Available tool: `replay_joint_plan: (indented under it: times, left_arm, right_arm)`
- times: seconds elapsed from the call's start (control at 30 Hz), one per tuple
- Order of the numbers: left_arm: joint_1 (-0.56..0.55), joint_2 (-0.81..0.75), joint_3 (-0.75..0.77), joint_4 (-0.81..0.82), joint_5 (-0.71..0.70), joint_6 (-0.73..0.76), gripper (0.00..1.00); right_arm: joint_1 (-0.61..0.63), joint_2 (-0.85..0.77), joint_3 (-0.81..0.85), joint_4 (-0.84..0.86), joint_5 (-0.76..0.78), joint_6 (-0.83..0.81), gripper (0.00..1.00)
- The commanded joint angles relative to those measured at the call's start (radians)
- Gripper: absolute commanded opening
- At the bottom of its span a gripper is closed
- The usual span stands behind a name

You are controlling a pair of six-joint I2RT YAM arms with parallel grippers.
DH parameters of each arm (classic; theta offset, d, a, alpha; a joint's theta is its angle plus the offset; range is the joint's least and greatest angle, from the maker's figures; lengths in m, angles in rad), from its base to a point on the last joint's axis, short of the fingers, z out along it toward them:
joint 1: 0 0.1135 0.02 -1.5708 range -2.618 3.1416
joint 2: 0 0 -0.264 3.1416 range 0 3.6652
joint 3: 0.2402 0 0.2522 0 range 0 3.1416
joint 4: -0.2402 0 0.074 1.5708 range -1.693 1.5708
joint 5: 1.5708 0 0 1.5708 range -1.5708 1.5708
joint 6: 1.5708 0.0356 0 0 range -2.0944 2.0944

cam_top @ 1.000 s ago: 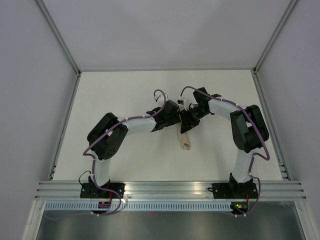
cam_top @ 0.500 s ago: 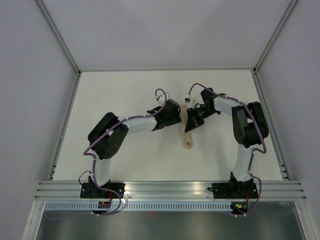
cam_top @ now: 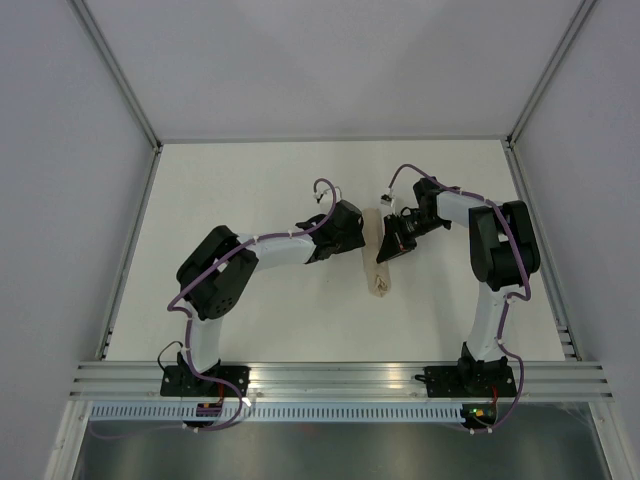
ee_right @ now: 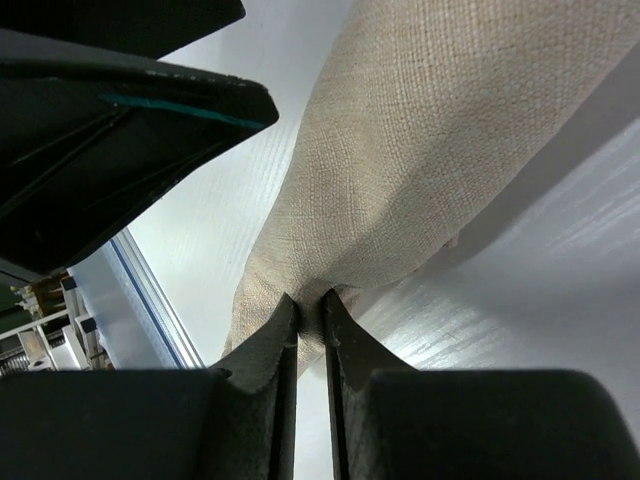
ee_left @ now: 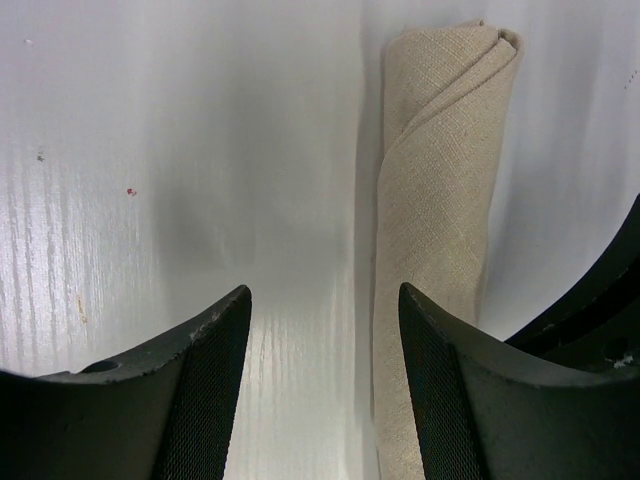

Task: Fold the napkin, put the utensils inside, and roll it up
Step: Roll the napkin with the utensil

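The beige-tan napkin [cam_top: 383,279] lies rolled into a tight tube on the white table, running near to far between the two arms. My right gripper [cam_top: 392,246] is shut on a pinch of its outer cloth, seen close up in the right wrist view [ee_right: 307,298] under the napkin roll [ee_right: 430,140]. My left gripper [cam_top: 357,240] is open and empty just left of the roll. In the left wrist view [ee_left: 322,295] the roll [ee_left: 437,200] runs behind the right finger. No utensils show.
The white table [cam_top: 250,190] is bounded by grey walls with metal rails at the left [cam_top: 130,250] and right [cam_top: 540,250]. The aluminium rail with the arm bases [cam_top: 340,378] runs along the near edge.
My right gripper has moved a little right and closed on the cloth, and the roll has shifted right with it. The left gripper has stayed almost in place.
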State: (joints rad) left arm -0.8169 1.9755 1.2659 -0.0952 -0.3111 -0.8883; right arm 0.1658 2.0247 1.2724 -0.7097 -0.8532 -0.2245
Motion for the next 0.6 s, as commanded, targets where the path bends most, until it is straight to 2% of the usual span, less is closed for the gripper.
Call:
replay_joint_plan:
  times: [0.0,0.13,0.3,0.57]
  left_arm:
    - [-0.017,-0.032,0.004,0.040,0.010,0.040,0.66]
    - [-0.033,-0.036,0.000,0.063,0.004,0.049,0.66]
    - [-0.051,-0.038,-0.020,0.165,0.000,0.068,0.67]
    - [-0.056,0.022,0.012,0.169,0.020,0.063,0.68]
  right_arm:
    - [-0.023,0.049,-0.016,0.022,0.160,-0.047,0.17]
    - [-0.032,0.058,-0.019,0.027,0.181,-0.056,0.25]
    - [-0.043,0.078,-0.016,0.026,0.184,-0.064,0.25]
    - [-0.045,0.085,-0.005,0.024,0.189,-0.069,0.25]
